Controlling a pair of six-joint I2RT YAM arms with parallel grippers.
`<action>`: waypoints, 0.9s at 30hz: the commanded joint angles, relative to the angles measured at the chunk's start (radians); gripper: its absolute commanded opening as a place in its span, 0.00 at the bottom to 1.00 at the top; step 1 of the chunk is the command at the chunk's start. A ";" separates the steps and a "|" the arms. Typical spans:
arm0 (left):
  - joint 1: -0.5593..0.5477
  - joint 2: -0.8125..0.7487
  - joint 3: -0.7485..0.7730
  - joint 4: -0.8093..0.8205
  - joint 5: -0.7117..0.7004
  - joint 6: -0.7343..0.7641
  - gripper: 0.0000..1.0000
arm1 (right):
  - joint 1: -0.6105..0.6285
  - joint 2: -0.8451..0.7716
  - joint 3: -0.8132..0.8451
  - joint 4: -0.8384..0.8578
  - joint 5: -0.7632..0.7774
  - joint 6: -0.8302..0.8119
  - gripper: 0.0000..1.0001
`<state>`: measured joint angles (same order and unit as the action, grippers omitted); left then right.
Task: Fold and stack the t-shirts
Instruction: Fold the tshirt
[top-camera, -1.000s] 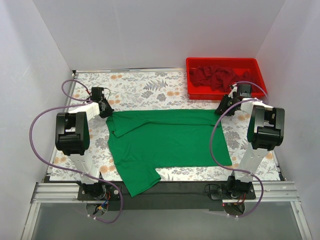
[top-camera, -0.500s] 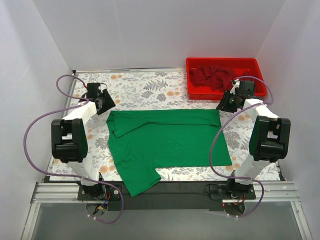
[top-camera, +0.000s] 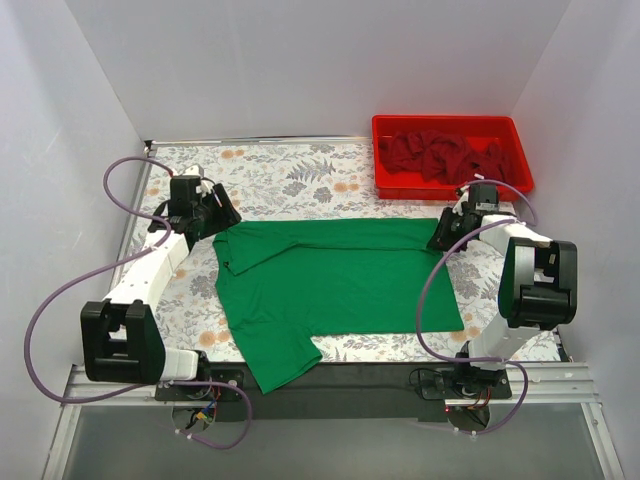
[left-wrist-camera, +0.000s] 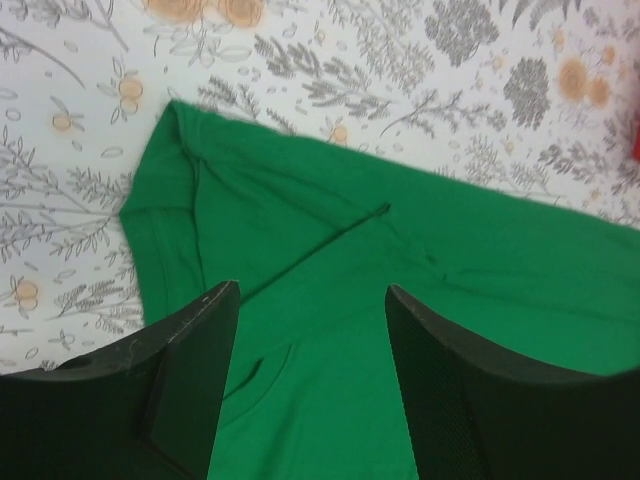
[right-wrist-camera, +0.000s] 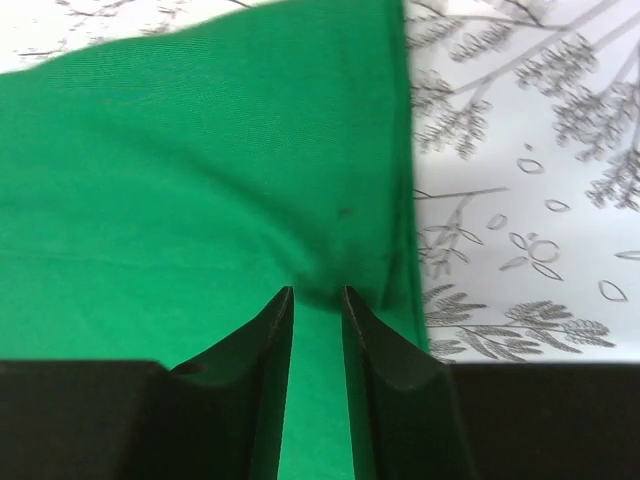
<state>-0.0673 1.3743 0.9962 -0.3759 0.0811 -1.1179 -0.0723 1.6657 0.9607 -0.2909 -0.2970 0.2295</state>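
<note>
Green t-shirt (top-camera: 330, 275) is lying limp, light; corners suit pinching. Left gripper (left-wrist-camera: 312, 288) is gaping above it; right gripper (right-wrist-camera: 316, 290) is standing near-closed, perhaps nipping the hem.

A table (top-camera: 300, 175) with a white floral-patterned top sits between plain white walls (top-camera: 300, 60). A red plastic bin (top-camera: 400, 188) stands at its far right corner.

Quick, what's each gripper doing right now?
Left gripper: open, over the green shirt, holding nothing.
Right gripper: nearly closed at the shirt's edge; grip cannot be told.
</note>
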 joint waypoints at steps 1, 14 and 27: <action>0.001 -0.070 -0.045 -0.051 0.040 0.052 0.57 | -0.011 0.009 -0.022 0.013 0.087 0.010 0.28; -0.167 0.115 0.028 0.045 0.094 0.154 0.64 | 0.023 -0.157 0.007 -0.088 0.108 -0.001 0.36; -0.209 0.396 0.240 0.081 0.068 0.168 0.51 | 0.144 -0.463 -0.089 -0.172 0.016 -0.044 0.43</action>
<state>-0.2668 1.7679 1.1824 -0.3130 0.1574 -0.9504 0.0685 1.2549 0.9104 -0.4259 -0.2428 0.1978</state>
